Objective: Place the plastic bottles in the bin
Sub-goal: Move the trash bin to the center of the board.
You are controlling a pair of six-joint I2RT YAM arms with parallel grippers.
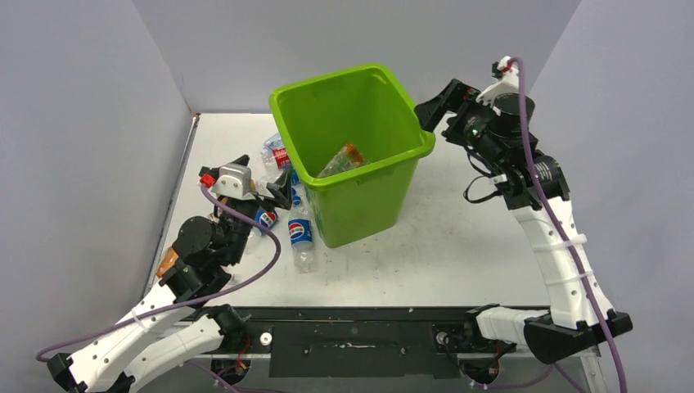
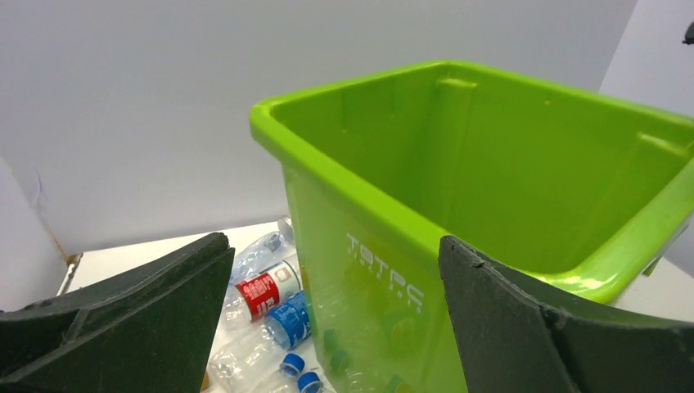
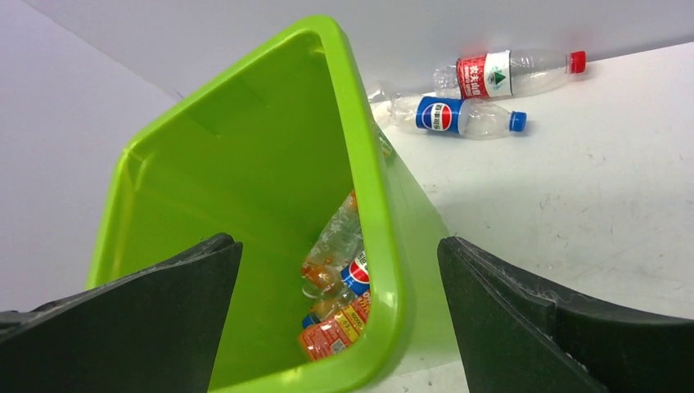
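Both hands are spread wide and hold nothing. My left hand (image 1: 282,187) is high, just beside the left wall of the bin (image 1: 360,205), and my right hand (image 1: 432,110) hangs at its right rim. The bin stands near the far edge of the tabletop (image 1: 458,246), about the middle. Several bottles (image 3: 340,303) lie inside, so I judge the task partly done. A few more bottles (image 1: 300,237) wait beside the bin, toward the left edge. The tabletop is white and scuffed, with grey walls (image 1: 82,123) on three sides.
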